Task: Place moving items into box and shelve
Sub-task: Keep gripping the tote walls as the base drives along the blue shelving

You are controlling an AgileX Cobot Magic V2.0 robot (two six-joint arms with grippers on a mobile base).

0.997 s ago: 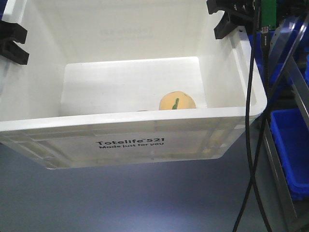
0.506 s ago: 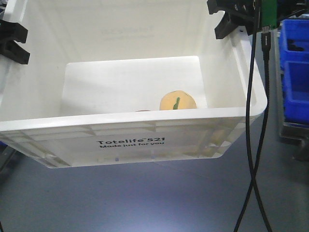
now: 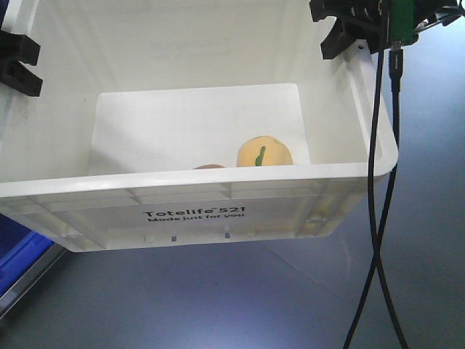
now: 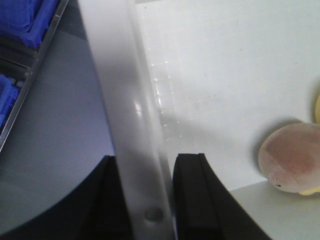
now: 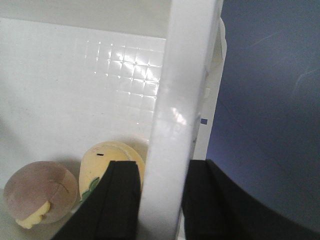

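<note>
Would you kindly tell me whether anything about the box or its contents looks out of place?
Nothing stands out. The white box is clamped at its side rims by the left gripper and the right gripper. The yellow toy fruit and the pinkish toy fruit lie inside by the near wall, with nothing spilled or damaged.

Both hands clamp the side walls of the box, one on each side.

The left hand [image 3: 20, 64] sits at the left edge of the front view. Its two black fingers [image 4: 197, 200] straddle the left wall of the box [image 3: 87, 211], one outside and one inside, both pressed against the plastic just below the rim. The right hand [image 3: 336, 29], at the far right, grips the right wall the same way, with its fingers [image 5: 122, 200] closed on the wall from either side. A green board [image 3: 401, 18] sits at the right wrist, and a black cable [image 3: 374, 182] hangs down from it on the near right.
</note>
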